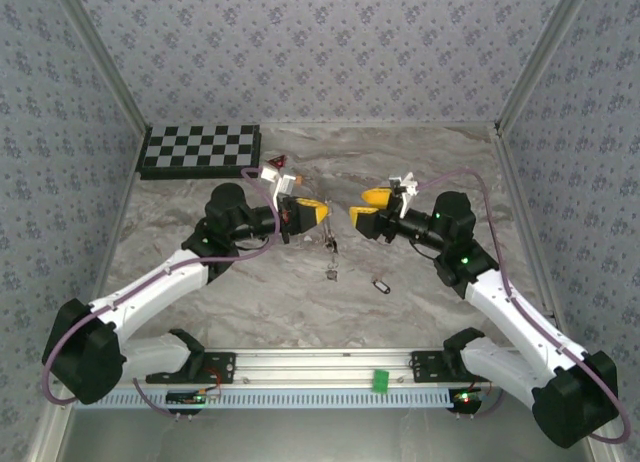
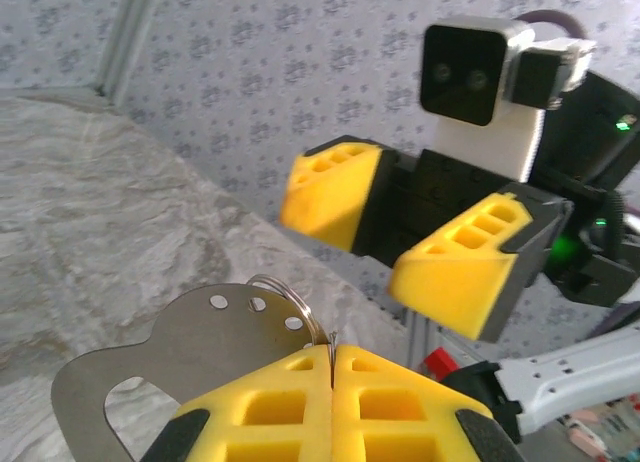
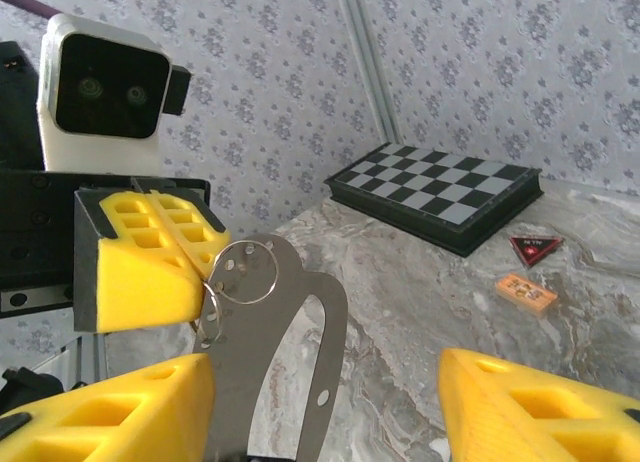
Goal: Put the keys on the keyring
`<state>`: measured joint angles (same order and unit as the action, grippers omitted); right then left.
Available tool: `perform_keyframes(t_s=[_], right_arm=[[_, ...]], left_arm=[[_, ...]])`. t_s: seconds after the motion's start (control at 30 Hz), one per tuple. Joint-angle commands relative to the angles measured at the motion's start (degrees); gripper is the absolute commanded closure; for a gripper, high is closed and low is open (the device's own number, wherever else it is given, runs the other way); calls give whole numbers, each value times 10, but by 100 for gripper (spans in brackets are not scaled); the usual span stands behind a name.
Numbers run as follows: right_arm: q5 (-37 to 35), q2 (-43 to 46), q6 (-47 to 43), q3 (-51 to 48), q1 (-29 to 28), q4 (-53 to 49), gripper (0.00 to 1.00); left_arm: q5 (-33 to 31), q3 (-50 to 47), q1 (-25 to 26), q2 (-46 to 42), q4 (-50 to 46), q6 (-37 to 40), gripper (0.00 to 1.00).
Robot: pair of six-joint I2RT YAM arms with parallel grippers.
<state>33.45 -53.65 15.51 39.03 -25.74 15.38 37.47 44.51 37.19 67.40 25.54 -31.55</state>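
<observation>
Keys looked tiny, light and slippery; I'd take one by its black head. My left gripper pinched the keyring; my right gripper stood spread, empty.

Grey floral-patterned walls, marbled grey tabletop, metal corner posts, even light

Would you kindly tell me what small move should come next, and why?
Probably lower the open right tool toward the key lying on the table nearby: the shut left tool holds the keyring aloft, and the right tool is empty.
</observation>
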Motion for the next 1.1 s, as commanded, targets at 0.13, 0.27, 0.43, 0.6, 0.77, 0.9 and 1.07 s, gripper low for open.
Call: perform_keyframes(t_s=[0.13, 0.27, 0.43, 0.6, 0.77, 0.9, 1.07], right_arm=[[-56, 8, -34, 4, 4, -92, 33], [-113, 7, -46, -1, 4, -154, 33], [-153, -33, -33, 5, 2, -232, 37], [-209, -85, 4, -8, -5, -289, 46], [-241, -118, 41, -33, -21, -310, 50], [-252, -140, 70, -47, -41, -315, 53], [-262, -167, 79, -55, -71, -317, 54]], left_arm=[[-124, 24, 9, -45, -81, 84, 100], [-147, 12, 11, -62, -95, 109, 100], [-155, -2, 14, -73, -100, 120, 100], [-153, -26, 17, -76, -90, 126, 100], [-150, -38, 18, -71, -81, 127, 100], [-144, -39, 19, -70, -82, 128, 100], [-144, -43, 20, -71, -79, 127, 100]])
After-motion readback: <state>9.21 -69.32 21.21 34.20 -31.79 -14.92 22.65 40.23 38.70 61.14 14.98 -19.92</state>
